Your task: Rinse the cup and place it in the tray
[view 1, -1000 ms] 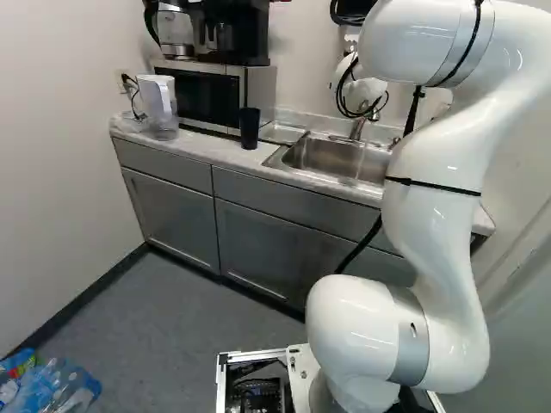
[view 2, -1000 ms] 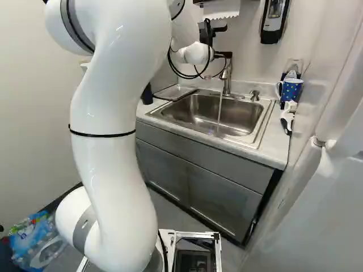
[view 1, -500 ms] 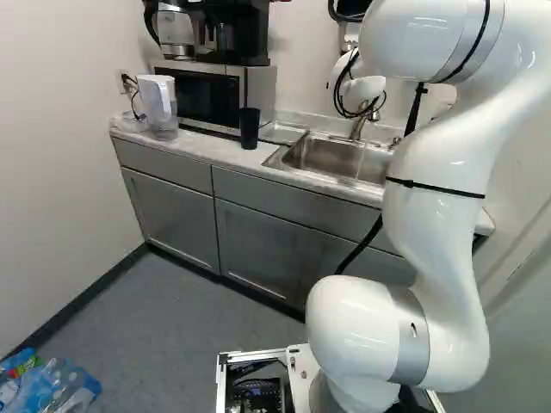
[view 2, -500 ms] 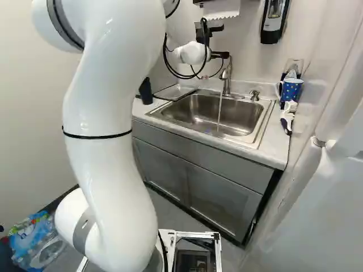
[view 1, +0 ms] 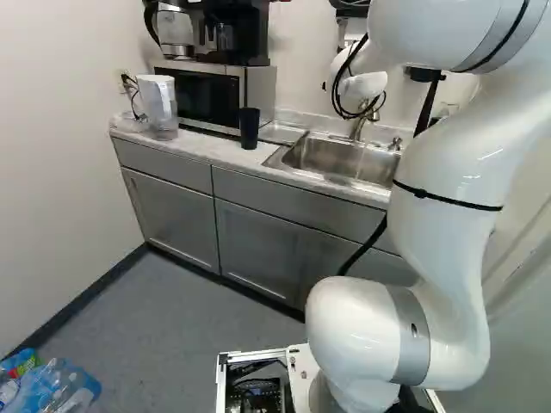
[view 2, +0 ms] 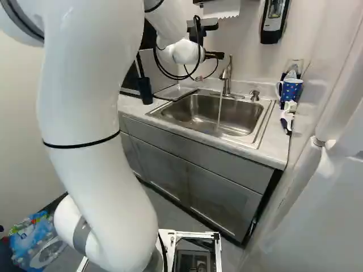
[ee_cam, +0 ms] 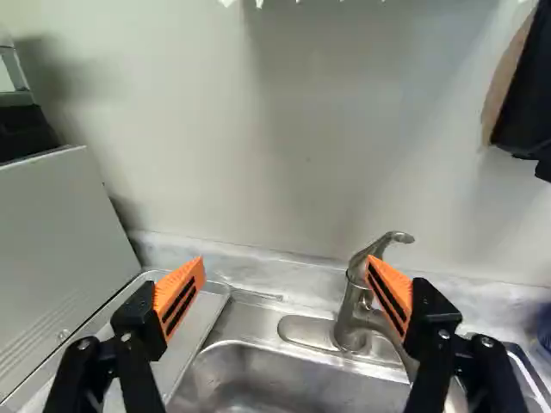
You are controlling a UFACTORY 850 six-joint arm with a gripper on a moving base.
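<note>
Both base views showed the black cup (view 1: 249,129) standing on the counter (view 1: 202,149) beside the tray (ee_cam: 194,329); only the right one showed the blue mug (view 2: 291,89). The gripper (view 2: 214,55) was released, its fingers seen spread in the wrist view.

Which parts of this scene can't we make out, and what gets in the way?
- Inside of the black cup: too small and dark, both base views.
- Top of the coffee machine: cut off by the left base view's upper edge; behind the arm in the right.
- Inside of the blue mug: too small, right base view.
</note>
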